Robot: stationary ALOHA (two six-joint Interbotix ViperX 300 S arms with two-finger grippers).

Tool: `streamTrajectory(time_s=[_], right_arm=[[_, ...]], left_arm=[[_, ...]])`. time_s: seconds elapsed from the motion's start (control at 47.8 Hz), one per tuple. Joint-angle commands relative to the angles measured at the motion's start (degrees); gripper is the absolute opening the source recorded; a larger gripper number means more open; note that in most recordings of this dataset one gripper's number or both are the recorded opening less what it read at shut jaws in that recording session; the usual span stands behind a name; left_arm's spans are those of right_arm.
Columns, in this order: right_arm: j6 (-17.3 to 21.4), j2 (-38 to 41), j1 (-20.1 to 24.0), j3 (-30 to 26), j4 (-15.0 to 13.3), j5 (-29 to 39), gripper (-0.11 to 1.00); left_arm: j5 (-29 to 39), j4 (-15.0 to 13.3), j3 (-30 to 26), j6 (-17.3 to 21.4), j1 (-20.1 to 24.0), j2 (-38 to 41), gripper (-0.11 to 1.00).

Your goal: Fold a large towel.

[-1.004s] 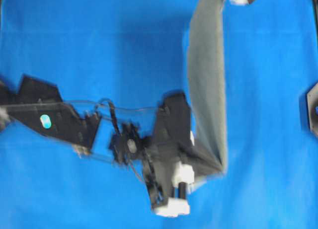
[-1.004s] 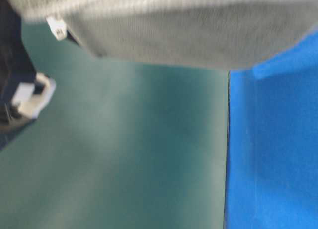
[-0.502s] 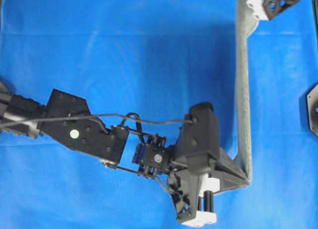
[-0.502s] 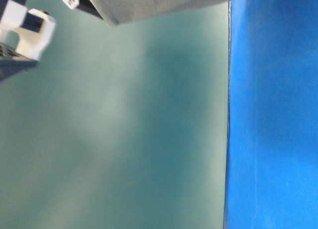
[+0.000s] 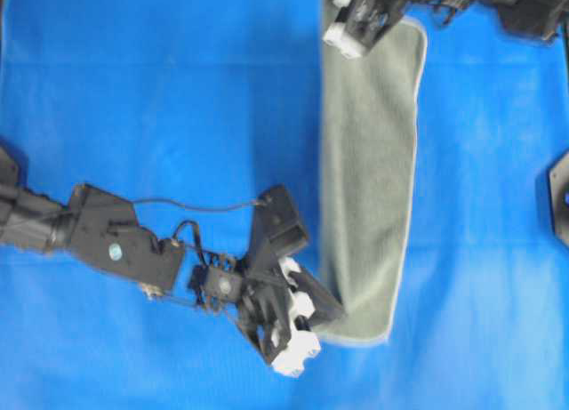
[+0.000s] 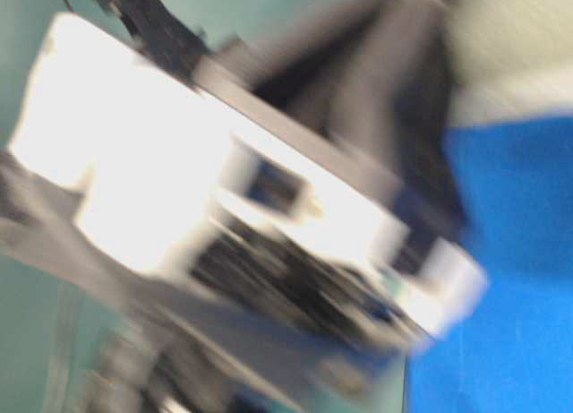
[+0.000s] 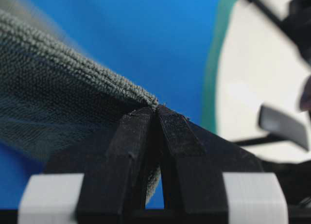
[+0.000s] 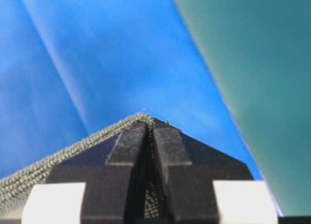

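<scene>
Towel (image 5: 369, 179) now spread flatter, wider; both grippers, left (image 5: 322, 310) and right (image 5: 366, 28), clamp its ends; bare sheet (image 5: 178, 99) all round.

Sheet under me: a bright blue sheet (image 5: 178, 116) covers the whole overhead view, edge to edge.
Its surface: mostly flat, with faint creases running across it; one soft fold line shows in my right wrist view (image 8: 58, 68).
Green surface: a dull teal-green surface (image 8: 252, 63) lies beyond the blue sheet's straight edge, seen from my right wrist.
Same green, table level: it shows in the upper left (image 6: 27, 19), badly blurred.
Pale area: beyond a green band in my left wrist view, a whitish surface (image 7: 252, 88); I cannot tell what it is.
Dark mount: a black angular piece (image 5: 558, 196) at the overhead view's right edge, cut off by the frame.
</scene>
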Motion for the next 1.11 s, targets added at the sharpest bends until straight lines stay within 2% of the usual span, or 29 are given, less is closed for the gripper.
streamTrajectory(time_s=[0.0, 0.23, 0.46, 0.711, 0.753, 0.794, 0.836, 0.983, 1.045, 1.087], right_arm=[[-0.7, 1.67, -2.29, -5.01, -0.7, -1.93, 0.02], [-2.9, 5.45, -0.44, -9.4, -0.62, -2.64, 0.02], [-3.78, 5.63, -0.35, -9.58, -0.7, -2.72, 0.02], [-5.98, 5.89, -0.09, -9.23, -0.7, -2.9, 0.02], [-7.03, 5.89, 0.0, -9.23, -0.7, -3.08, 0.03], [-7.73, 5.89, 0.0, -9.23, -0.7, -3.43, 0.03], [-8.35, 5.89, 0.09, -9.23, -0.7, -3.87, 0.13], [-11.07, 5.89, 0.09, -9.23, -0.7, -5.19, 0.56], [-12.3, 5.89, 0.18, -9.23, -0.7, -5.19, 0.67], [-13.01, 5.8, 0.35, -9.23, -0.7, -5.19, 0.66]], left_arm=[[-0.79, 0.26, 0.53, -2.46, -9.84, -2.81, 0.02], [5.71, 0.26, 4.31, -5.71, -9.84, -4.66, 0.02], [10.28, 1.05, 6.06, -5.19, -7.12, -6.59, 0.02], [10.81, 1.05, 8.44, -5.01, -5.89, -9.05, 0.03], [10.9, 1.05, 8.53, -4.92, -5.8, -9.23, 0.07], [10.9, 1.05, 8.7, -4.75, -5.8, -9.4, 0.15], [10.9, 1.05, 8.7, -4.48, -5.8, -9.58, 0.25], [11.16, 1.05, 8.88, -2.02, -5.8, -11.16, 0.63], [11.95, 1.05, 8.96, -0.79, -5.45, -12.22, 0.66], [12.74, 1.05, 9.05, 0.0, -5.1, -13.1, 0.65]])
